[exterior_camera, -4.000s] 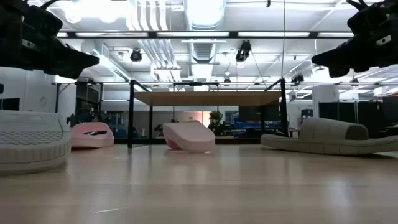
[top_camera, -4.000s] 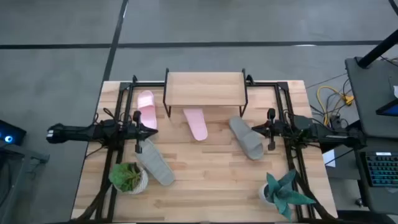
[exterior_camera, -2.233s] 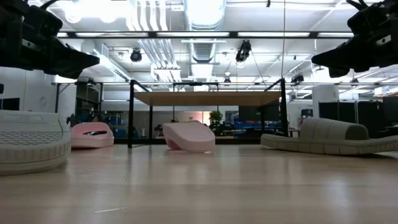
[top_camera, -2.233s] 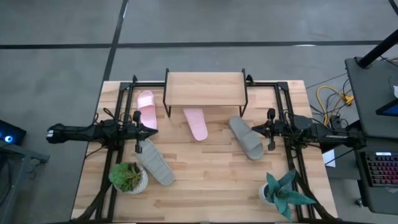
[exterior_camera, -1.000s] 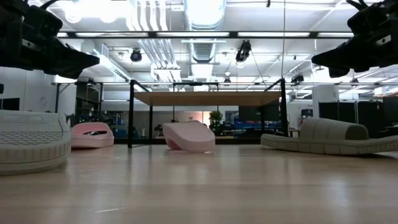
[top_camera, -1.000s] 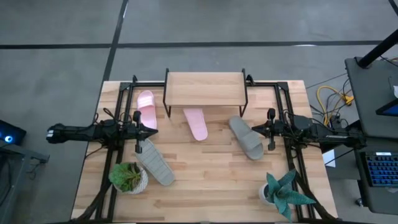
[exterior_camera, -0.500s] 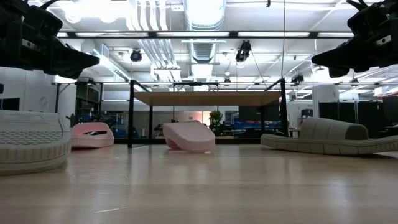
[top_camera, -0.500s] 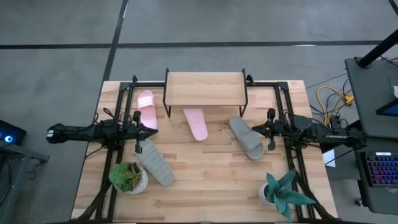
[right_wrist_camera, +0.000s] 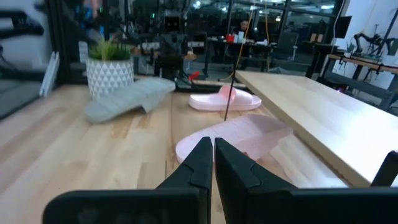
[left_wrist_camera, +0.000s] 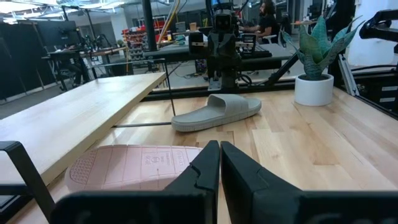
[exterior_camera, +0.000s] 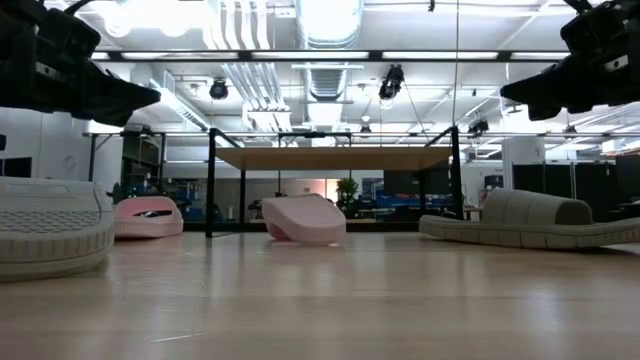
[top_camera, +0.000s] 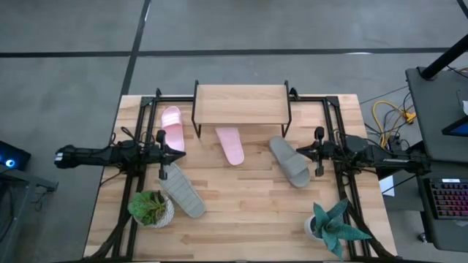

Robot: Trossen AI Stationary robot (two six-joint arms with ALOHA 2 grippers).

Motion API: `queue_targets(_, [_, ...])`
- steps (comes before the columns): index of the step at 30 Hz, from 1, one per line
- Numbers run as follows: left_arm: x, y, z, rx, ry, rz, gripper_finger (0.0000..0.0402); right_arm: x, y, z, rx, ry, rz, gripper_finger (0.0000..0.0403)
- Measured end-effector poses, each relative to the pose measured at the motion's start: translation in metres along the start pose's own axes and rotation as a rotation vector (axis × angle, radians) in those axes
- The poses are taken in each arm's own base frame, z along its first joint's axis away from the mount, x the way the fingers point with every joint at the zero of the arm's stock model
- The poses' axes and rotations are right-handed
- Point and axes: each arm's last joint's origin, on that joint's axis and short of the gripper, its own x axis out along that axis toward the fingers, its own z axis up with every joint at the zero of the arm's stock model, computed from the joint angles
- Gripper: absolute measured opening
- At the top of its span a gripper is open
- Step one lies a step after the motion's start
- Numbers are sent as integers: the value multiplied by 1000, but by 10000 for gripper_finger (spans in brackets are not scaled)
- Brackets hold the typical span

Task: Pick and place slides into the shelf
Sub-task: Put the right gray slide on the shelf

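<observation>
The shelf, a light plank top on a thin black frame, stands at the table's far edge. One pink slide lies left of it. The other pink slide lies with its far end at the shelf's near edge. One grey slide lies right of centre, the other grey slide at the near left. The left pink and right grey slides rest on their soles; the other two lie upside down. My left gripper hovers shut between the left pink and left grey slides. My right gripper hovers shut over the right grey slide's far end, well above it in the low view.
A potted green plant stands at the near left of the table and a spiky plant in a white pot at the near right. Black frame rails run along both sides. Bare wood lies between the plants.
</observation>
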Motion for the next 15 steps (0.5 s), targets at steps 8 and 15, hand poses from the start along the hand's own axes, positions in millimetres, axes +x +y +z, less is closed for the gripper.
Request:
queue_targets(8, [0, 1, 7, -13, -75, 9, 0, -1, -1, 14, 184, -144, -1, 9])
queue_targets(15, [-2, 4, 17, -3, -164, 87, 1, -2, -3, 26, 49, -253, -44, 13])
